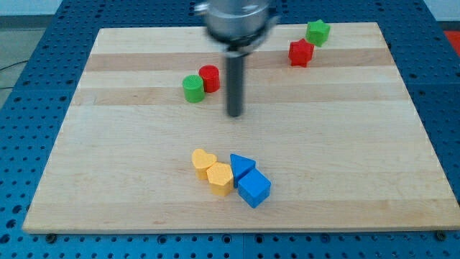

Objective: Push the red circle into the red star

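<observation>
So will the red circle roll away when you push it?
Probably not: the red circle stands on its flat end, so it should slide. It may veer off my tip, being round. The green circle touching it could get nudged too.

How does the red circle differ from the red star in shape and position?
The red circle is round; the red star has points. The red circle touches the green circle near my tip; the red star sits further toward the view's right, beside the green star. Both are red.
</observation>
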Action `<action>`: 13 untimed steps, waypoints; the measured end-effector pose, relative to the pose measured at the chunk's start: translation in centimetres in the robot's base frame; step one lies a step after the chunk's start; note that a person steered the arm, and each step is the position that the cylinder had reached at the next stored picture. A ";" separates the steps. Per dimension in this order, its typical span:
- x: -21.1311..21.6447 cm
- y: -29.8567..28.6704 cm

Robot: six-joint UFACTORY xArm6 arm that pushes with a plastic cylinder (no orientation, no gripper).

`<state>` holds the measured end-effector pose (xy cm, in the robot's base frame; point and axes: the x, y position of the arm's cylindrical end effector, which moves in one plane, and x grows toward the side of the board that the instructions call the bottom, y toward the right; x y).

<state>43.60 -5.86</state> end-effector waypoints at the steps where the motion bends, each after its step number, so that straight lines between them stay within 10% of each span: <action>1: -1.2 -6.7; 3: -8.4 0.8; 5: -6.9 -6.3; 7: -0.8 0.6; 11: -8.0 -2.6; 13: -10.5 6.9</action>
